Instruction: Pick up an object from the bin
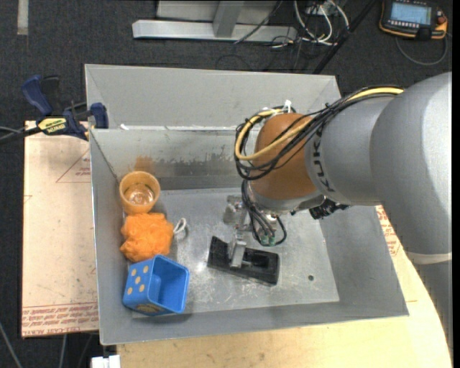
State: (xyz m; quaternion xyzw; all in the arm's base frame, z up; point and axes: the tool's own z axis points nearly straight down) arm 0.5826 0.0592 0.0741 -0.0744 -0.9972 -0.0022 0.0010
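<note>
Black and flat, the block lies on the floor of the grey bin near its middle, with the jaws set down on its left half. How far they are parted, or whether anything is gripped, cannot be told. So low a thing is judged easily missed: it may be pressed against the metal or slid aside rather than lifted, while the orange fluffy lump and blue box sit close together.

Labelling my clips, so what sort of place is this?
Likely a robotics lab: a KUKA arm reaches into a grey metal bin, with loose cables and a handheld controller on the floor.
</note>
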